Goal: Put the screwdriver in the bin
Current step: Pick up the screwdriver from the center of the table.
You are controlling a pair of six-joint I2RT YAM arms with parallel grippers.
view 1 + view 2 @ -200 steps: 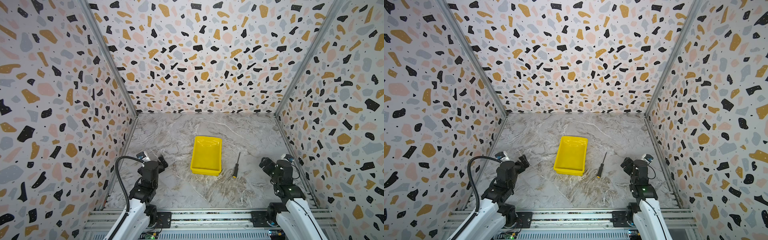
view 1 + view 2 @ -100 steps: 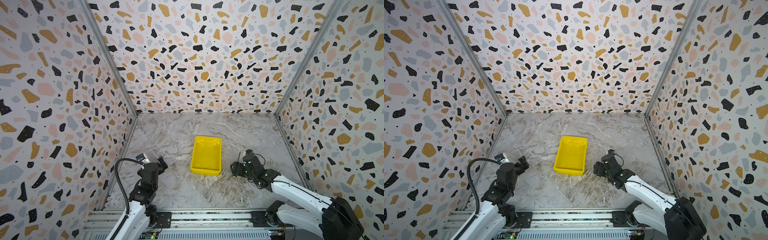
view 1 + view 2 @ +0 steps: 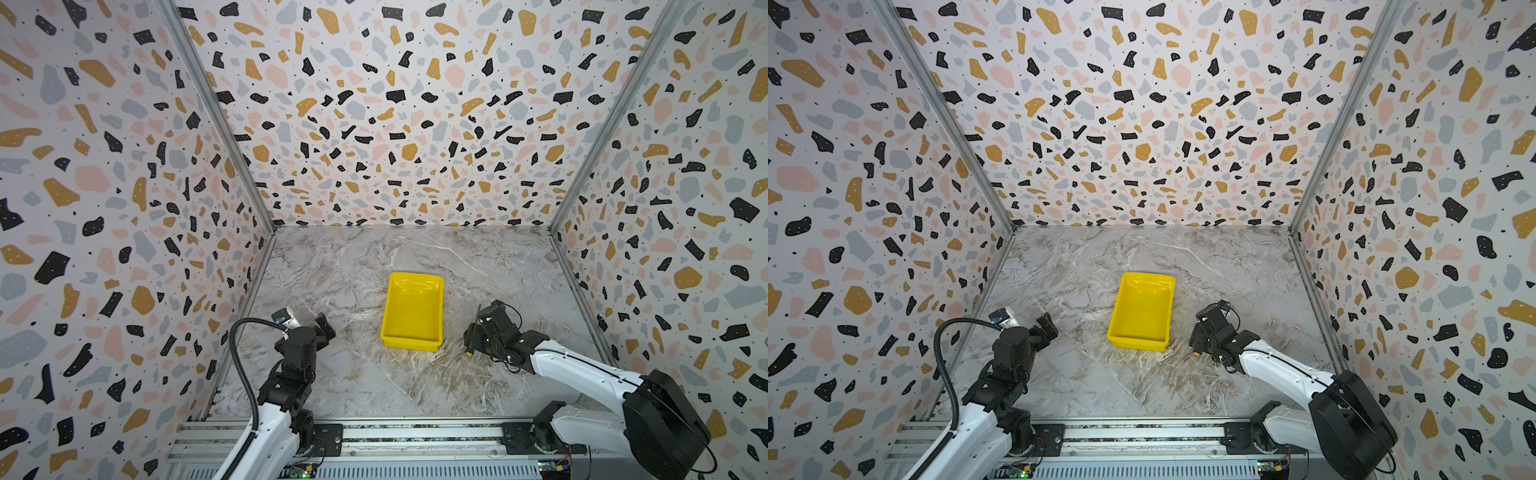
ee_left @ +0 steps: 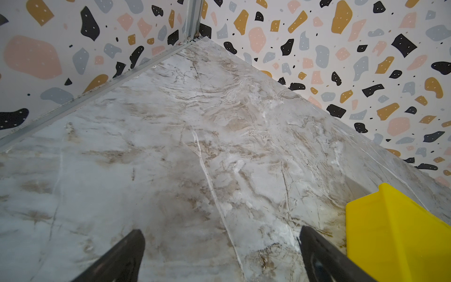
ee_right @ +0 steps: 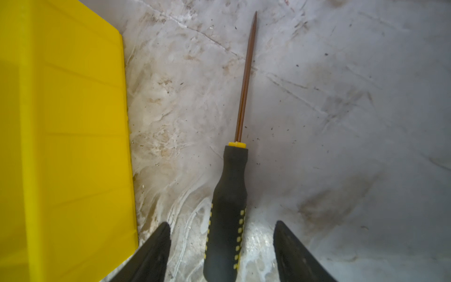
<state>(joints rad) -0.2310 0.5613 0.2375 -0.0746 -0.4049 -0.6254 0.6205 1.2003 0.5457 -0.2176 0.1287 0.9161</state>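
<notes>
The screwdriver (image 5: 228, 195) lies flat on the marble floor right of the bin (image 5: 73, 146), its thin shaft pointing away from my right gripper (image 5: 222, 222). That gripper is down over the black, yellow-dotted handle, with a finger on each side and floor showing in both gaps. It is open and not touching the handle. In both top views the arm covers most of the tool, leaving only the screwdriver's yellow end cap (image 3: 468, 354) showing. The yellow bin (image 3: 409, 343) is empty. My left gripper (image 4: 221, 229) is open over bare floor left of the bin (image 4: 395, 232).
Terrazzo-patterned walls close in the marble floor (image 3: 374, 382) on three sides. An aluminium rail (image 3: 415, 434) with both arm bases runs along the front edge. The bin's right wall stands close beside my right gripper's fingers (image 5: 156, 246).
My right arm has reached out from its rest at the right wall to the screwdriver and lowered over the handle, its jaws narrowing. The left arm has barely moved.
</notes>
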